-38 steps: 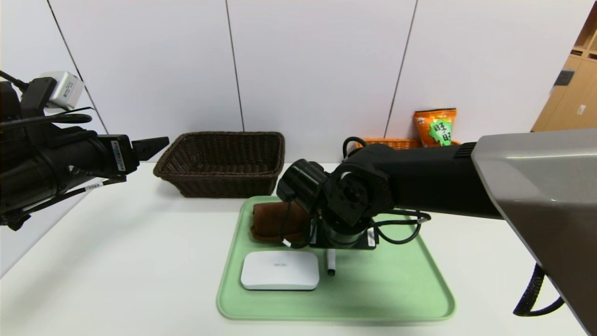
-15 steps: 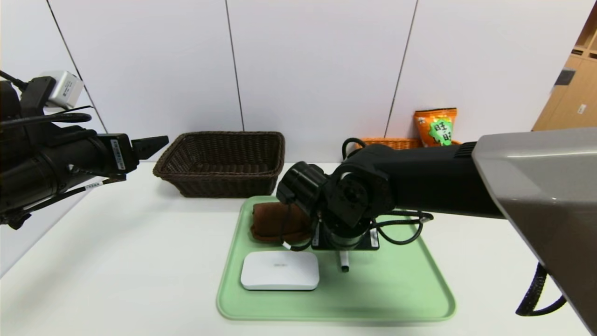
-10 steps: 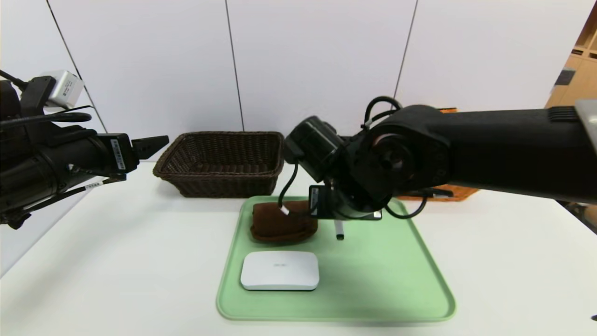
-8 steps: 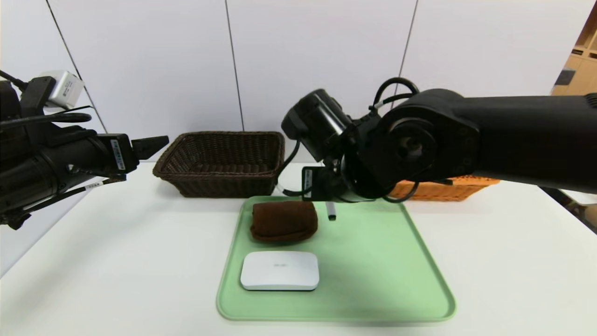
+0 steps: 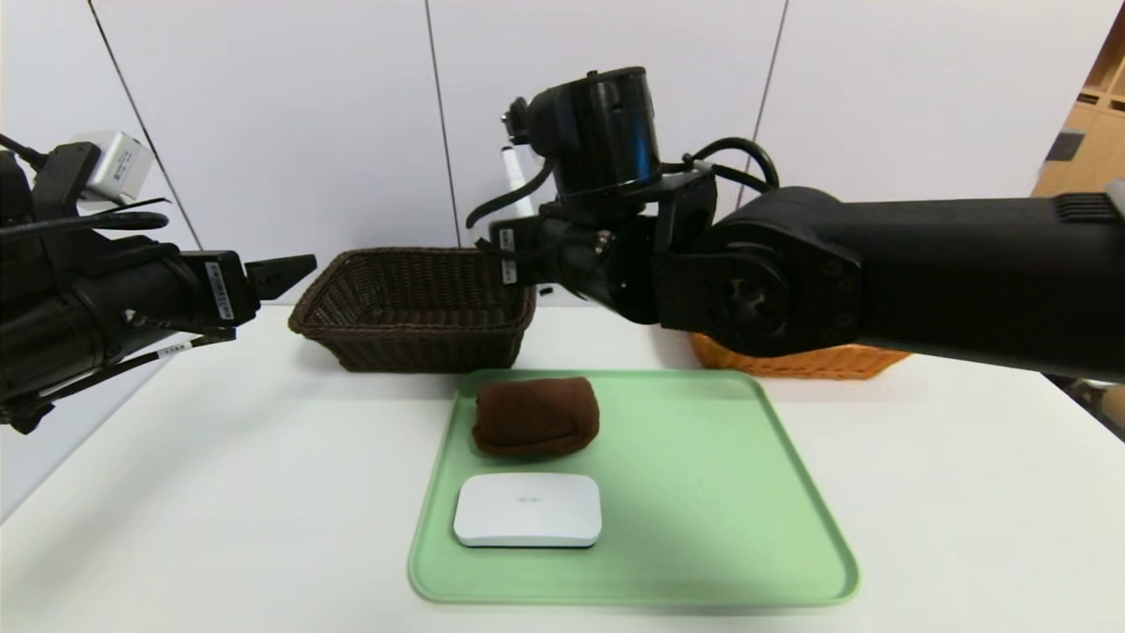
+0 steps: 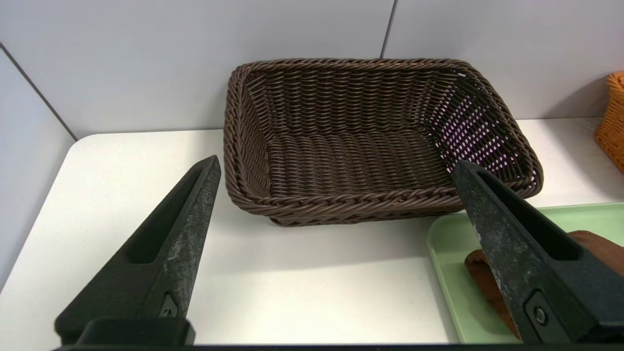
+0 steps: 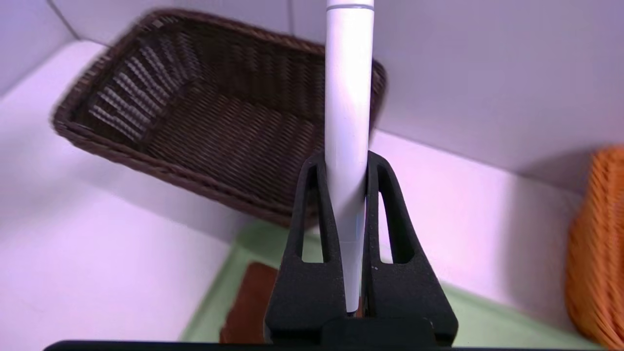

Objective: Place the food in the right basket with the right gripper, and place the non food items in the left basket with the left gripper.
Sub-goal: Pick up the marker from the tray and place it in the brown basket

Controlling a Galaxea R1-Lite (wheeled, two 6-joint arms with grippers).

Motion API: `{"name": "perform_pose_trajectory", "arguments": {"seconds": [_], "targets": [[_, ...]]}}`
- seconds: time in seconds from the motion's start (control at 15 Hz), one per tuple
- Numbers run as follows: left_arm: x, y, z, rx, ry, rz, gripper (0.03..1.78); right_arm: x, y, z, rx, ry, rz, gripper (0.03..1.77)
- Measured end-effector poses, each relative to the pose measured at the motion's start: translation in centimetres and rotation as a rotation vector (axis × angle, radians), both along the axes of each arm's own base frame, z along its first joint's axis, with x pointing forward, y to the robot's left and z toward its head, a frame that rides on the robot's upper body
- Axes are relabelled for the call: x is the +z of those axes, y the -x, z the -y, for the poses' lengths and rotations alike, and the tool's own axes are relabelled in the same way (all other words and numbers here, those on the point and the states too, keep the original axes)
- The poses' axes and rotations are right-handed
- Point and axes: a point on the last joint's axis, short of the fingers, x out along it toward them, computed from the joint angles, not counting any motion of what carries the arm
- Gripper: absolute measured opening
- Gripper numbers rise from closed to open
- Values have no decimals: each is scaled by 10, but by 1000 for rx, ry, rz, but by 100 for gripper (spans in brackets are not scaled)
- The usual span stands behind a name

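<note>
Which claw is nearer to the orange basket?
Right: the right claw, gripping the pen, is left of the orange basket; the left claw hangs farther left, past the dark basket.

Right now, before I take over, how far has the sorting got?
In hand: the right gripper holds the white pen up near the dark basket, not yet in it. Left on the tray: brown towel and white box. Done: I can't confirm any food; the arm covers most of the orange basket.
</note>
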Motion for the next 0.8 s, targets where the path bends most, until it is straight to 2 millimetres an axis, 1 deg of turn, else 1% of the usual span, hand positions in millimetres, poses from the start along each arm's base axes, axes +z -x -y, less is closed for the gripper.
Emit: {"name": "perform_pose_trajectory", "arguments": {"seconds": [0.2,0.47,0.6,0.8], "targets": [[0,0,0,0,1,0,169,-7,-13,-14,86,-71,74,15],[-1,-1,0,-1,3,-6,169,-19,-34,-33,118,-172,228,15],[-2,-1,0,0,3,-8,169,-34,-45,-39,122,-172,274,15],[-3,-1,0,0,4,-13,169,-66,-66,-43,98,-123,323,15]]}}
